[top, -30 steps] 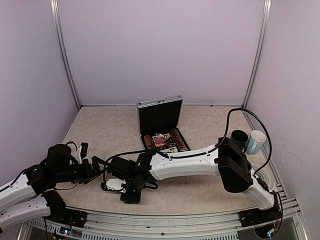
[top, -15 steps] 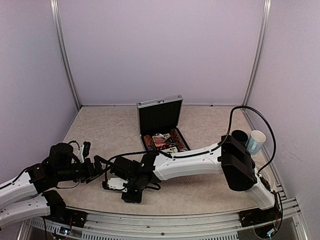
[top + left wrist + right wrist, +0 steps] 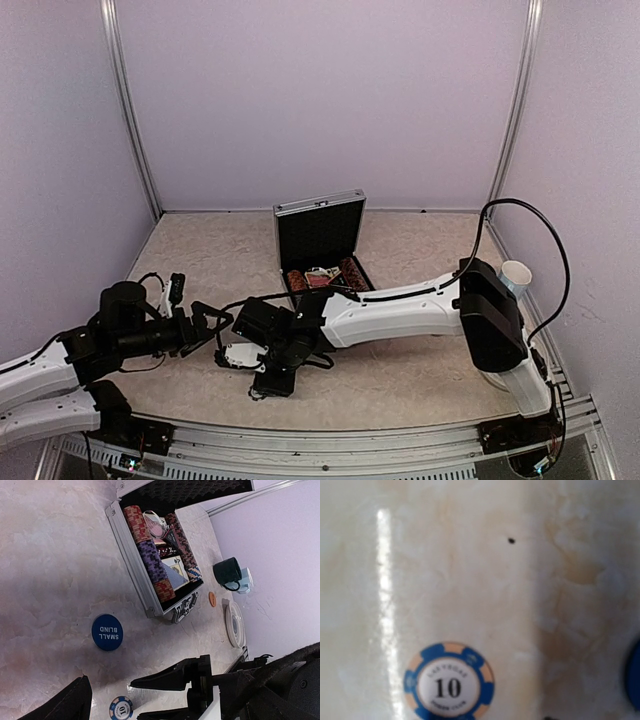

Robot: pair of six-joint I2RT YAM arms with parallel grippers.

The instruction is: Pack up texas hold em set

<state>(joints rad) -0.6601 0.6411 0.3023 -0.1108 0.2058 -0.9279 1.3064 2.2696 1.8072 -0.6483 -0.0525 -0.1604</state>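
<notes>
White right arm stretched low leftward | right fingers apart by blue chip | left fingers apart

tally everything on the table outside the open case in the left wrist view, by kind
mugs: 2, the dark mug and the pale blue mug
round ringed coaster: 1
small blind button: 1
10 chip: 1
small orange disc: 1
total: 6

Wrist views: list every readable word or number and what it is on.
"SMALL BLIND": round blue button.
"10": blue-and-white chip.
"LAS VEGAS": same chip, upper arc; the lower arc is too blurred to read.
Cards in the open case: print too small to read.
</notes>
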